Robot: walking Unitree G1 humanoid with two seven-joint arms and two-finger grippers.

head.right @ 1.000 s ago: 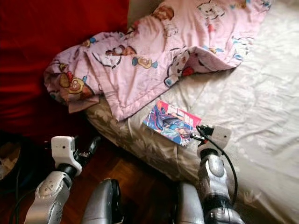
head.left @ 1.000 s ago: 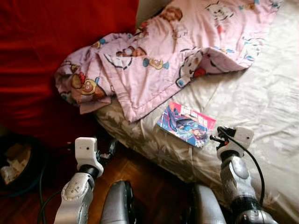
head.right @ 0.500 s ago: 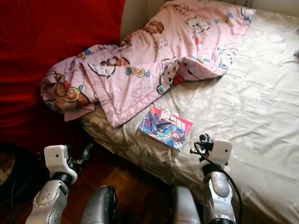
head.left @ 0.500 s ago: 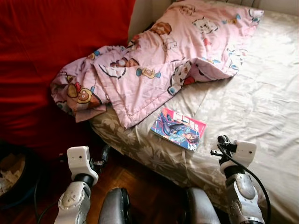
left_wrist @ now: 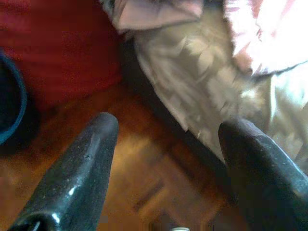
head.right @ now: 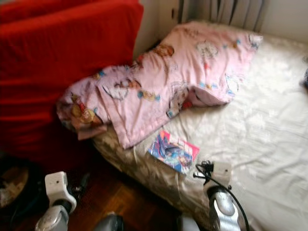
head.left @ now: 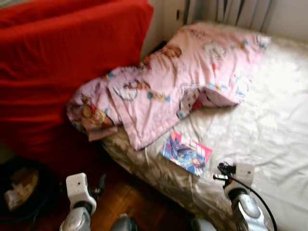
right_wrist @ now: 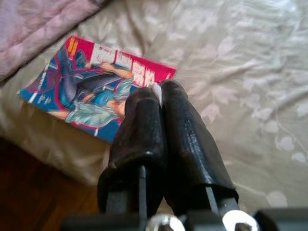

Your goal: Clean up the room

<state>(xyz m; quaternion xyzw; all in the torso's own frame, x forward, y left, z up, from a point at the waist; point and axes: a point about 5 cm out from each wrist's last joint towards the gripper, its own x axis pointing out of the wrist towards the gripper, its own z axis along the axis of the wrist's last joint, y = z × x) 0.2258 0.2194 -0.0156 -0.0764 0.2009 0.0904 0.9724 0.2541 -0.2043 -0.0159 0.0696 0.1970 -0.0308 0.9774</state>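
The head camera has tilted up and both arms now sit lower in the view. The right claw [right_wrist: 159,94], clenched on a small white scrap, hovers beside the book [head.left: 186,154] near the bed [head.left: 269,139] edge, ready to reach. The left claw [left_wrist: 168,144] is released over the floor [left_wrist: 144,178].

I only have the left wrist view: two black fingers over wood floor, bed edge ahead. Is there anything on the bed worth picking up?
Observer: Yes, a comic book lies flat near the bed's front edge, just below a crumpled pink blanket.
Operator: Which gripper is closer to it?
Observer: The right gripper; its closed fingertips sit just beside the book's corner, above the sheet.
Operator: And my left gripper?
Observer: The left gripper is open, high over the floor beside the bed.
Operator: What's left of me?
Observer: An upright red-covered mattress or cushion, with a dark bin at its foot.
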